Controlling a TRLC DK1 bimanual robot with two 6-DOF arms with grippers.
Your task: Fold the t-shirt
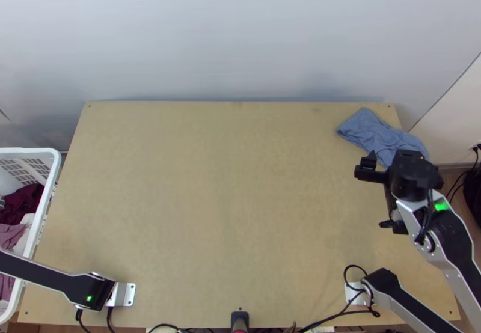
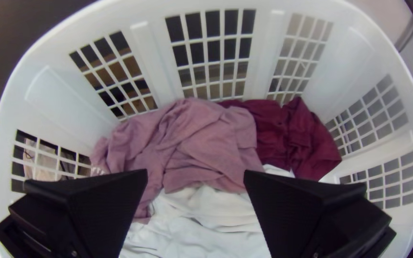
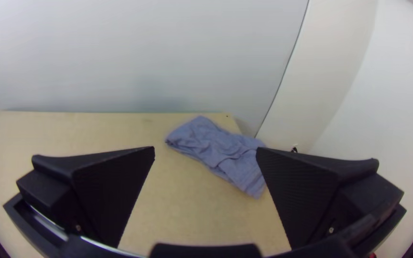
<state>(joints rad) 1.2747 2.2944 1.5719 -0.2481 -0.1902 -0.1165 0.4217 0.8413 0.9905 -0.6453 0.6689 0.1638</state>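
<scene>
From above, the blue cloth t-shirt (image 1: pixel 374 133) lies bundled at the pale wooden worktop (image 1: pixel 228 201)'s far right corner, probably finished. In the left wrist view, the left gripper (image 2: pixel 196 174) has parted fingers over the mauve cloth garment (image 2: pixel 201 138); fetching it (my guess) calls for lowering and pinching. In the right wrist view, the right gripper (image 3: pixel 206 151) gapes too.

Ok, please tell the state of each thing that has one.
Left tool, open
Right tool, open
Blue cloth, bunched, partly past the edge of the table
Basket, partly filled
Pink cloth, bunched
Dark red cloth, bunched
White cloth, crumpled
Green arm lights, lit
</scene>
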